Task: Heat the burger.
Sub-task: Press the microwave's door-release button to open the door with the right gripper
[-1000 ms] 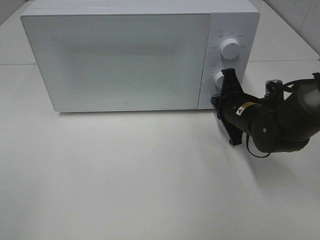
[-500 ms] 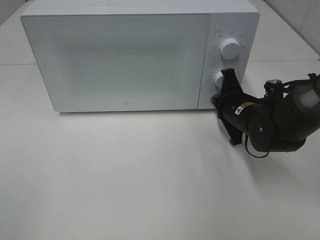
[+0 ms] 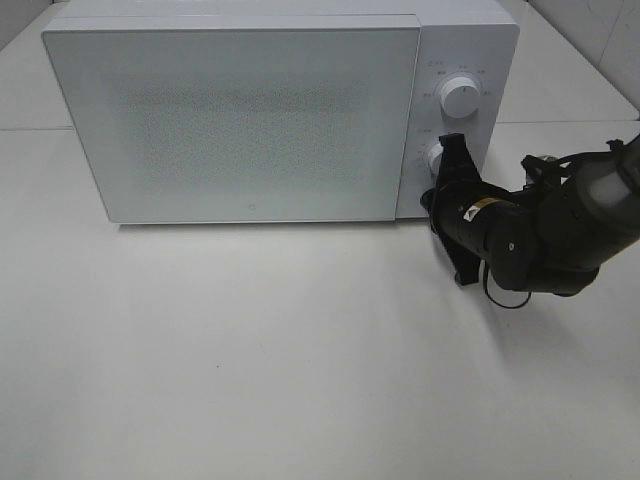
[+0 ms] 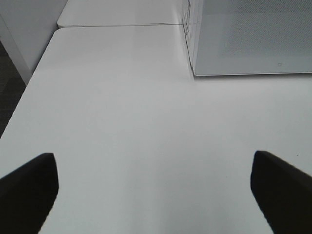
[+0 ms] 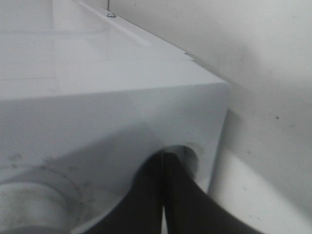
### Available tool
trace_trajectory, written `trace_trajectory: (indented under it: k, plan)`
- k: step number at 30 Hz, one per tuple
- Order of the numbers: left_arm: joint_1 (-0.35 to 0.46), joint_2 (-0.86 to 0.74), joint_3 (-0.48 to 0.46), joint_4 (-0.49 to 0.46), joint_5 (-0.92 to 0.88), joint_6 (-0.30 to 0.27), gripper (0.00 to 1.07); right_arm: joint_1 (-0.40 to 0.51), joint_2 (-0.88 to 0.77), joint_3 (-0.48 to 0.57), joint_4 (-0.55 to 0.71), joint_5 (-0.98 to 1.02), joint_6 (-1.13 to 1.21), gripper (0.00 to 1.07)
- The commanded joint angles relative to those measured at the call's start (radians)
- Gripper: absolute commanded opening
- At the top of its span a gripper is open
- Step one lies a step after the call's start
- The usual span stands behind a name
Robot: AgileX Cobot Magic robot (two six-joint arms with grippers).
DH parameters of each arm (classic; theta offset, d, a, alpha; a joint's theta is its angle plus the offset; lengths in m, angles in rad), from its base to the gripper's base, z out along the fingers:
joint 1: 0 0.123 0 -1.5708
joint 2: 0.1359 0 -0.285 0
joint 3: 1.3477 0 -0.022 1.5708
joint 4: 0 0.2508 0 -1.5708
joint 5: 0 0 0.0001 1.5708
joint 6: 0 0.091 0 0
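The burger is hidden; the white microwave [image 3: 240, 120] stands with its door shut. My right gripper [image 3: 447, 158] is shut with nothing in it, its black fingertips [image 5: 163, 168] pressed together against the control panel at the lower knob [image 3: 437, 156]. The upper knob [image 3: 460, 96] is untouched. In the left wrist view my left gripper [image 4: 155, 170] is open and holds nothing; its two dark fingers [image 4: 29, 190] hover over bare white table, to the left of the microwave's corner [image 4: 195, 73]. The left arm does not show in the exterior high view.
The microwave fills the back of the white table [image 3: 250, 350]. A seam [image 4: 117, 25] joins a second table surface behind. The table's left edge [image 4: 19, 97] drops to a dark floor. A wall stands behind the microwave's right side [image 5: 273, 73].
The right arm has shifted slightly up and left, bringing its shut fingertips closer against the lower knob. The microwave door stays shut.
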Motion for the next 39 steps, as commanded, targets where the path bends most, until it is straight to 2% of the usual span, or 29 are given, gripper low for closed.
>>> trace_trajectory:
  k: [1, 9, 23, 39]
  plan:
    - [0.002, -0.015, 0.0, -0.001, -0.001, -0.001, 1.04, -0.032, -0.018, -0.094, 0.009, -0.193, -0.018, 0.0]
    - [0.002, -0.015, 0.0, -0.001, -0.001, -0.001, 1.04, -0.032, -0.05, -0.093, 0.008, -0.086, -0.014, 0.0]
    - [0.002, -0.015, 0.0, -0.001, -0.001, -0.001, 1.04, -0.019, -0.061, -0.053, 0.003, -0.066, -0.014, 0.0]
    - [0.002, -0.015, 0.0, -0.001, -0.001, -0.001, 1.04, -0.008, -0.061, 0.055, -0.002, -0.064, 0.022, 0.0]
